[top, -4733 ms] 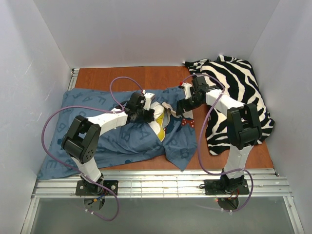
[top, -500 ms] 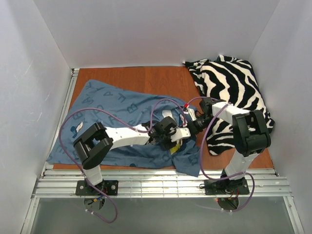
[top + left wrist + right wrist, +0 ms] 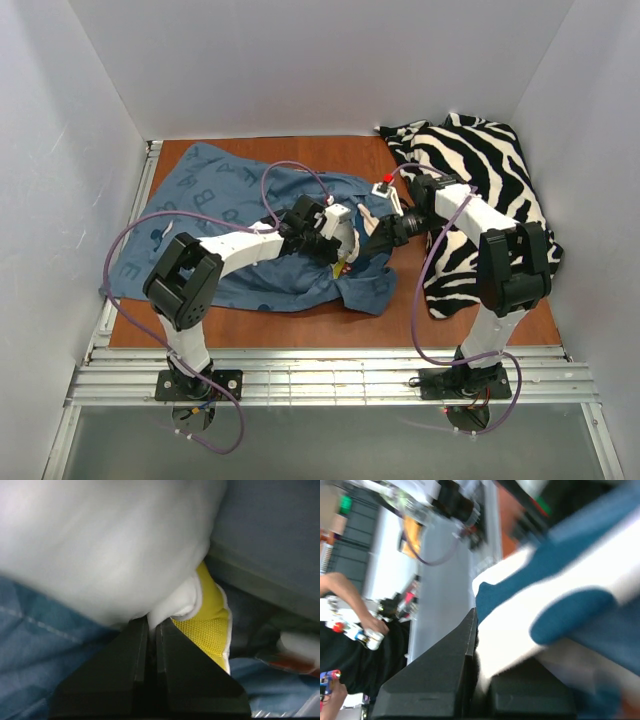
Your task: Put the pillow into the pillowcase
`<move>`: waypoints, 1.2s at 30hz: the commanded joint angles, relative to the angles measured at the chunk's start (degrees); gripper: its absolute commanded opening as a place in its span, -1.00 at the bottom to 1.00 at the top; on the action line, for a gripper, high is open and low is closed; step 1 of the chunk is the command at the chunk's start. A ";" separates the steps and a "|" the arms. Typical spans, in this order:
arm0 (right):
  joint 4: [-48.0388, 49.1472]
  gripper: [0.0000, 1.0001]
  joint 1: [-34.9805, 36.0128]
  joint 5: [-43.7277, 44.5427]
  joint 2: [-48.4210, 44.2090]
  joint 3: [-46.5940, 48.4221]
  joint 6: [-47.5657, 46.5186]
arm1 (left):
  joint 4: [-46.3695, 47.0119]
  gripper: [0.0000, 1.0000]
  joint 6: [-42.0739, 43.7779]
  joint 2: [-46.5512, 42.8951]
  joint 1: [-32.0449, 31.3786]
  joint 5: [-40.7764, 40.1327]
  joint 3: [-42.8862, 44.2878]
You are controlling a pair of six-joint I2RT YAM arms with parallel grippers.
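Note:
The blue pillowcase (image 3: 210, 190) lies spread over the left and middle of the table. Only a white and yellow corner of the pillow (image 3: 347, 240) shows at its right-hand opening; the rest is hidden inside. My left gripper (image 3: 335, 245) is shut on that corner. Up close, its jaws (image 3: 151, 625) pinch white pillow (image 3: 110, 545) fabric beside the yellow mesh edge (image 3: 210, 625), over blue pillowcase cloth (image 3: 45, 645). My right gripper (image 3: 385, 232) is just to the right, shut (image 3: 480, 645) on the pillowcase's (image 3: 560, 570) blue and white edge.
A black-and-white zebra-striped cloth (image 3: 480, 190) is heaped at the right, under the right arm. Bare wooden table (image 3: 330, 155) shows behind the pillowcase. White walls close in three sides, and a metal rail (image 3: 330, 370) runs along the near edge.
My left gripper has closed on the pillow's corner. Both grippers have moved toward the back of the table, drawing the pillowcase and pillow with them.

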 commanded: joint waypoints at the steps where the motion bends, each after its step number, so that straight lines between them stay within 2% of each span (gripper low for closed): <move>1: -10.79 -0.97 1.42 -17.65 -0.50 7.71 -0.48 | 5.82 -1.00 -9.57 3.56 -0.01 -2.91 1.94; 4: -10.70 -0.97 1.33 -22.23 -0.06 9.23 0.58 | 9.67 -1.00 -12.65 2.52 -0.72 1.82 -0.77; 6: -10.53 -0.97 0.63 -20.93 0.98 8.88 0.06 | 15.10 -1.00 -13.44 -0.20 -0.81 5.86 -5.67; 7: -10.44 -0.97 0.10 -19.53 1.60 8.62 -0.29 | 16.36 -0.92 -13.62 -3.70 -0.63 10.23 -7.27; 9: -10.09 -0.97 -2.08 -16.19 3.53 7.30 -0.47 | 17.42 -0.62 -13.62 -7.67 -0.11 14.65 -10.43; 10: -10.09 -0.97 -2.97 -15.13 4.15 6.95 -0.99 | 17.07 -0.36 -13.79 -11.43 0.68 17.54 -11.06; 12: -9.65 -0.97 -4.81 -10.74 5.64 6.16 -1.18 | 14.19 -0.13 -13.88 -14.44 1.99 20.99 -12.37; 13: -9.47 -0.59 -5.09 -7.51 6.26 5.89 -0.91 | 12.52 -0.03 -12.14 -16.72 2.35 24.48 -12.38; 15: -8.78 -0.27 -5.09 -4.06 6.88 4.58 0.31 | 5.60 -0.03 -9.07 -18.57 2.70 27.40 -12.03; 16: -1.11 -0.13 -5.09 0.65 6.18 3.44 9.28 | 3.12 -0.04 -7.22 -19.63 3.14 29.33 -11.60; 17: 4.36 0.17 -5.00 4.44 4.96 1.87 14.42 | 0.66 -0.05 -4.25 -22.51 3.41 29.09 -11.50; 18: 9.98 0.31 -4.74 8.57 0.42 -2.50 18.82 | -3.02 -0.04 -3.26 -24.02 4.19 28.65 -11.50; 19: 19.09 0.43 -4.39 16.44 -2.15 -4.37 22.34 | -4.88 -0.03 -2.12 -25.34 4.81 28.56 -10.81; 20: 21.27 0.55 -3.95 19.31 -4.35 -6.04 24.73 | -6.64 0.04 -0.80 -27.44 5.43 27.08 -10.10; 21: 22.33 0.56 -3.08 21.51 -6.63 -6.67 25.01 | -9.53 0.09 -0.53 -27.98 6.48 25.85 -9.14; 22: 22.87 0.54 -2.98 24.58 -7.18 -7.20 25.02 | -10.52 0.14 -0.26 -28.25 6.83 24.53 -8.17; 24: 23.92 0.36 -3.07 26.27 -7.71 -7.55 24.84 | -12.71 0.18 1.14 -27.12 7.54 20.75 -4.48; 26: 23.75 0.19 -3.15 26.54 -7.62 -7.56 24.49 | -12.46 0.21 3.51 -26.15 7.45 17.24 -3.07; 28: 23.49 0.12 -3.68 25.41 -7.45 -6.07 23.97 | -12.90 0.22 8.86 -24.04 6.76 14.95 -2.89; 30: 23.05 -0.13 -5.08 26.10 -7.97 -4.66 23.44 | -13.69 0.13 13.34 -23.33 5.53 13.89 -3.85; 31: 23.05 -0.29 -5.52 26.45 -8.15 -4.05 23.52 | -13.78 0.03 16.67 -22.81 4.82 13.36 -4.03; 32: 23.13 -0.54 -6.14 26.28 -8.15 -2.82 23.43 | -15.43 0.00 18.01 -22.37 4.29 14.23 -3.77; 34: 22.70 -0.82 -6.14 24.88 -7.62 -1.93 23.87 | -15.89 0.03 20.12 -23.15 2.28 19.40 -2.28; 36: 21.39 -0.78 -5.53 25.74 -5.70 -1.67 23.88 | -11.51 0.17 19.78 -25.69 -2.27 20.21 -3.76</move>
